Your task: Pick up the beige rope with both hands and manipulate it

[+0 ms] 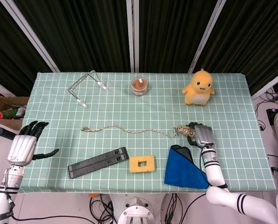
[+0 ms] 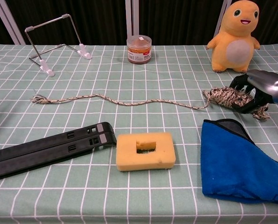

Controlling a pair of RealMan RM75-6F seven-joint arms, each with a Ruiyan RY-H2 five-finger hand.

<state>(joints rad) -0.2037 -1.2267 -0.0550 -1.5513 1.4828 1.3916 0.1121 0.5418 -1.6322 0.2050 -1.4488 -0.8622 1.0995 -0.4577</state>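
Note:
The beige rope (image 1: 129,130) (image 2: 129,101) lies across the middle of the green checked table (image 1: 55,112), its frayed end at the left and its coiled bundle (image 2: 223,95) at the right. My right hand (image 1: 203,135) (image 2: 260,88) grips that bundle, fingers curled over its far side and the thumb under its near side. My left hand (image 1: 22,147) hovers off the table's left edge with fingers spread, holding nothing; the chest view does not show it.
A blue cloth (image 1: 185,168) (image 2: 241,163) lies just in front of the right hand. A yellow sponge (image 1: 142,164) (image 2: 145,150) and a black bar (image 1: 98,162) (image 2: 45,149) sit near the front edge. A plush duck (image 1: 199,87), a jar (image 1: 139,86) and a wire stand (image 1: 85,86) stand at the back.

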